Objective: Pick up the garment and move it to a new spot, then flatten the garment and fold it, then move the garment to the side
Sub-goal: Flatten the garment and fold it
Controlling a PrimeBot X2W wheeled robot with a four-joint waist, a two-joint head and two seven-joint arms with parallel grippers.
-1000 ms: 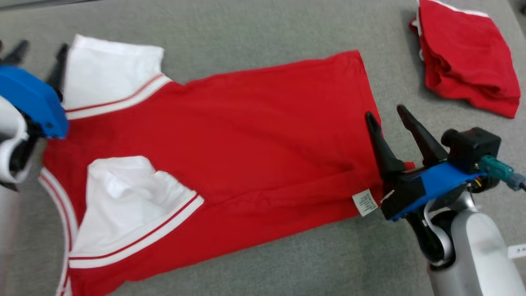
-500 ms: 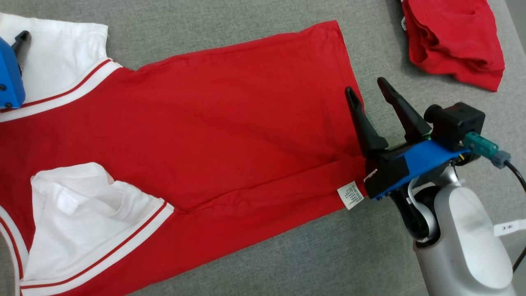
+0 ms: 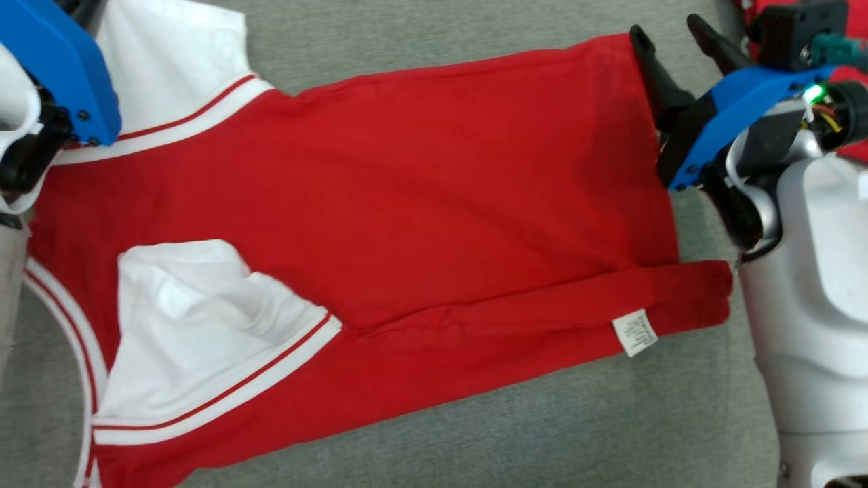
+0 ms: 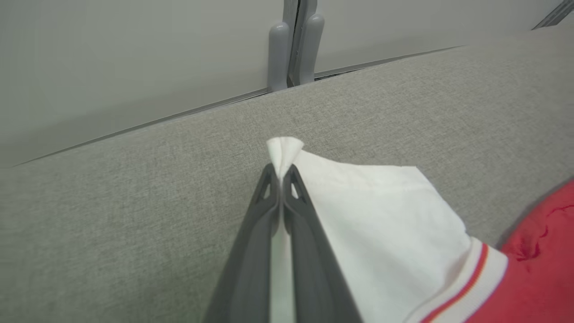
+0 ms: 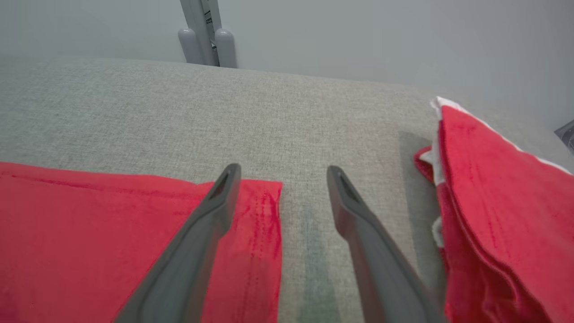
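Jaws on left gripper (image 4: 281, 172) are together, clamped on the corner of the far white sleeve (image 4: 381, 215). Red T-shirt (image 3: 420, 190) lies partly folded across the grey counter (image 3: 420, 34), with its care label (image 3: 635, 333) at the near hem. Right gripper (image 5: 282, 171): jaws apart, one finger over the hem's far corner (contact unclear), the other over bare counter. Folded red garment (image 5: 502, 188) sits just right of it.

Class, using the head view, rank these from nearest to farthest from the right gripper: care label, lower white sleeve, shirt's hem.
1. Shirt's hem, directly beside the right gripper, upper right.
2. Care label, lower right.
3. Lower white sleeve, lower left.
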